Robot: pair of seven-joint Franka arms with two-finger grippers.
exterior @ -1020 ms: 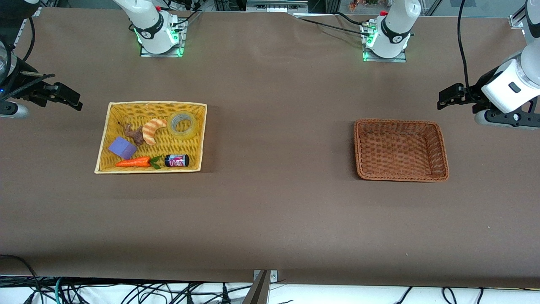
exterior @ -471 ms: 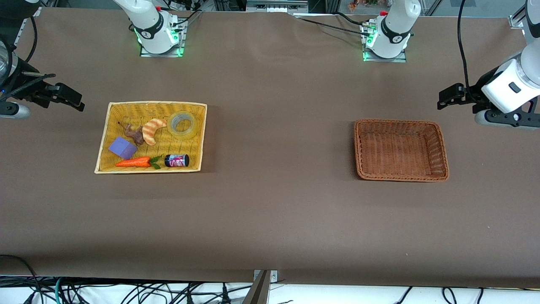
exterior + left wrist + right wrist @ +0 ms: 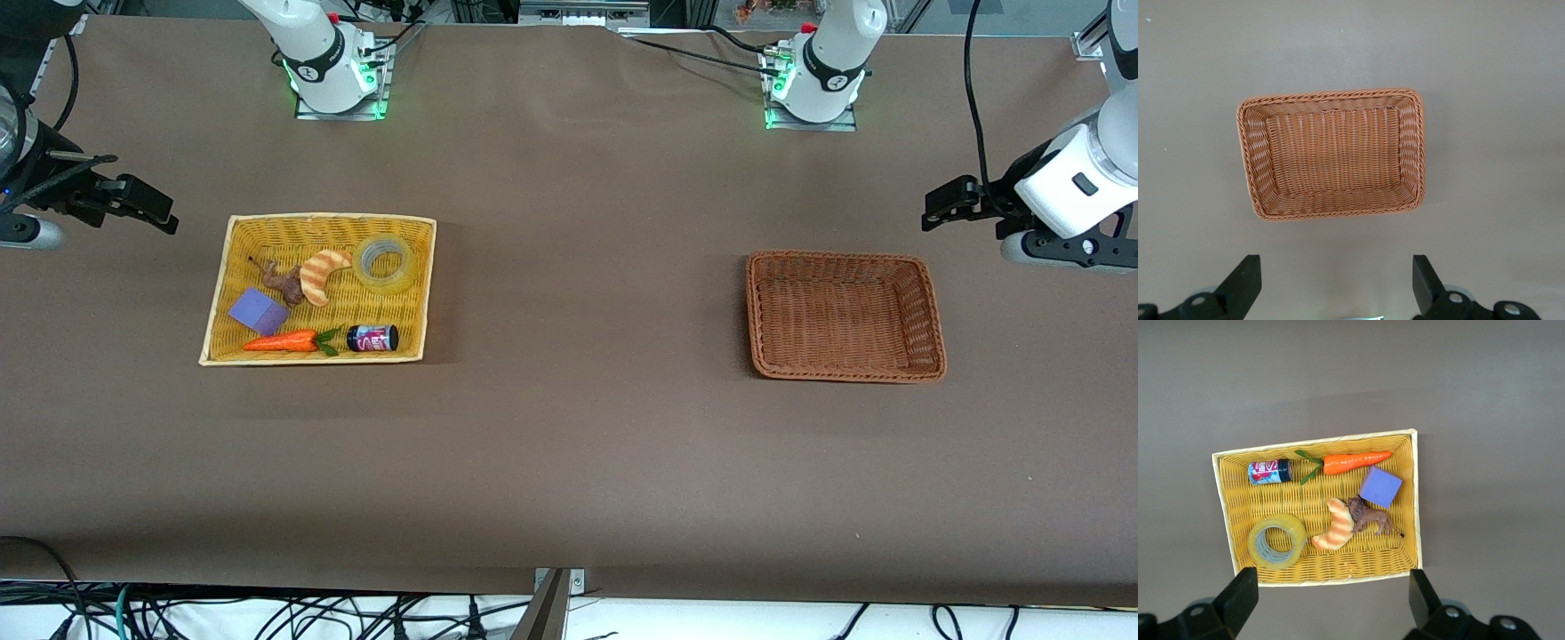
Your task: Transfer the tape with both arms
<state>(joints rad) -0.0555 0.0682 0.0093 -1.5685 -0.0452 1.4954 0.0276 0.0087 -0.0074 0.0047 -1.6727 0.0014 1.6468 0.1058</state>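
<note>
Two baskets sit on your brown table (image 3: 569, 444), well apart. You have the tape (image 3: 385, 262) lying flat in the yellow basket (image 3: 233, 293) at the right arm's end, in the corner farther from the front camera, just beside the croissant toy (image 3: 322, 275). The same basket holds a brown animal figure (image 3: 283, 283), a purple block (image 3: 258, 311), a toy carrot (image 3: 283, 340) and a small dark jar (image 3: 372, 338) (pink label, lying on its side). Your right gripper (image 3: 1328, 603) hangs high above the table next to the yellow basket, fingers spread wide and holding nothing. Your left gripper (image 3: 1337, 290) hangs high near the brown wicker basket (image 3: 925, 307), at the left arm's end, fingers likewise spread apart with nothing between them.
</note>
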